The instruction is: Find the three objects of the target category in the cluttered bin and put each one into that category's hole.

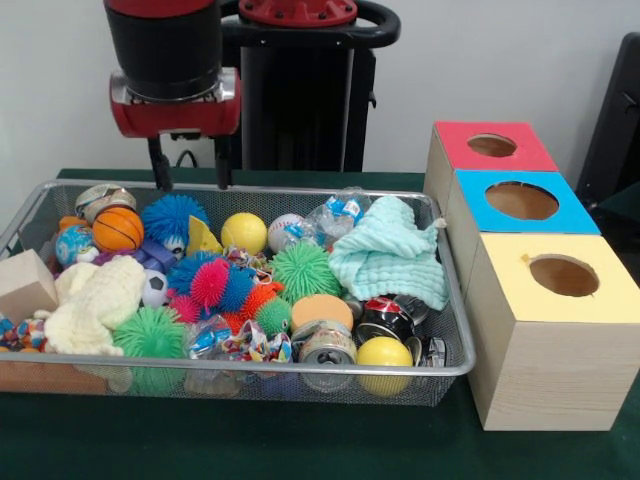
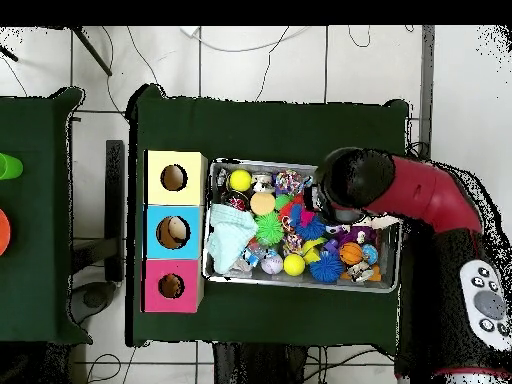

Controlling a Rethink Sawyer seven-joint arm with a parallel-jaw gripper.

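Wood block point(image 1: 22, 283): at the wire bin's left edge, beside a cream knit cloth point(image 1: 95, 300).
Pincer point(image 1: 190, 175): above the bin's near side, left of middle; two dark fingers point(image 1: 159, 166) apart, nothing between them.
Bin point(image 1: 452, 300): on the green worktop point(image 1: 250, 445), full of clutter.
Balls: orange basketball point(image 1: 118, 228) far left; yellow ball point(image 1: 244, 232) at far edge; green spiky ball point(image 1: 304, 269) mid-bin; second yellow ball point(image 1: 384, 353) at near right corner.
Cans: dented, near edge point(image 1: 327, 343).
Mint cloth point(image 1: 390, 255): far right corner.
Boxes: right of bin, each with a round hole; red point(image 1: 490, 146) farthest, blue point(image 1: 520, 201) middle, yellow point(image 1: 560, 275) nearest.
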